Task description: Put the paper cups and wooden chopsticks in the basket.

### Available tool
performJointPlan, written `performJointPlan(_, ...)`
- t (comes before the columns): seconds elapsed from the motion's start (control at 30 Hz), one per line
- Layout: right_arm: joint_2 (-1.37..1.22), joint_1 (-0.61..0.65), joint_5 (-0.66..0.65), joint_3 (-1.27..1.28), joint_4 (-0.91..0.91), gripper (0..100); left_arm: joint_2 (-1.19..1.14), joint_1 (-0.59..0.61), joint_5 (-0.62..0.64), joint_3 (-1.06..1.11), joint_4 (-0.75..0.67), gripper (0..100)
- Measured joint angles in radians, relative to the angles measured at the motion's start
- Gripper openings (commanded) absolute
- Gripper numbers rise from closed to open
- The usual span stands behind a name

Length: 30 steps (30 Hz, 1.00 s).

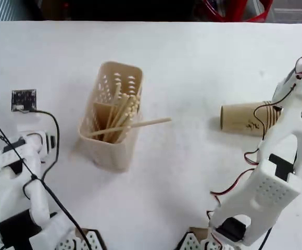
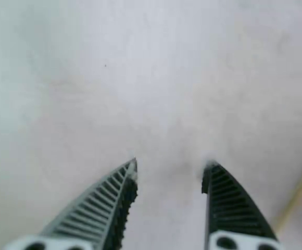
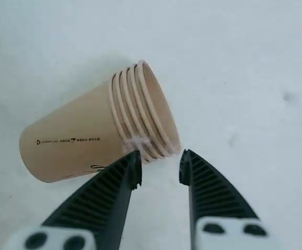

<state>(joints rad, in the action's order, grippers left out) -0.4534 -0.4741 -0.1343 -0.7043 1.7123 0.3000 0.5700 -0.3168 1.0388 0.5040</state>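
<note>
A beige perforated basket [image 1: 109,120] stands left of the table's middle. It holds a bundle of wooden chopsticks [image 1: 121,115], and one chopstick [image 1: 146,124] leans out over its right rim. A nested stack of brown paper cups [image 1: 243,119] lies on its side at the right, rims toward the right arm [image 1: 281,156]. In the right wrist view my right gripper [image 3: 160,156] is open by a narrow gap, its tips right at the rims of the cups [image 3: 88,138]. My left gripper [image 2: 172,166] is open over bare white table, with nothing between its fingers.
The left arm [image 1: 15,177] is folded at the front left, with black cables around it. A small black board [image 1: 23,100] lies at the far left. A red object [image 1: 234,9] sits beyond the table's back edge. White table lies between basket and cups.
</note>
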Motion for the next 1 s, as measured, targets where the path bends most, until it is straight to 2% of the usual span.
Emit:
performJointPlan(0.23,-0.021,0.057,-0.046,0.011,0.003,12.7,0.000,0.000,-0.002,0.000,0.000,21)
performJointPlan(0.4,0.118,0.227,-0.066,0.135,0.003,1.3,0.000,-0.002,-0.002,0.000,0.000,21)
performJointPlan(0.5,0.203,0.344,-0.069,0.269,-0.028,1.9,0.000,-0.002,-0.002,0.000,0.000,21)
performJointPlan(0.57,0.262,0.379,-0.091,0.368,-0.058,2.0,0.000,-0.002,-0.002,0.000,0.000,21)
performJointPlan(0.7,0.474,0.347,-0.129,0.611,-0.213,1.9,0.000,-0.002,-0.002,0.000,0.000,21)
performJointPlan(0.83,0.698,0.321,-0.229,0.916,-0.457,1.9,0.000,-0.002,-0.002,0.000,0.000,21)
performJointPlan(1.0,0.710,0.308,-0.272,1.069,-0.680,1.9,0.000,-0.012,-0.002,0.000,0.000,21)
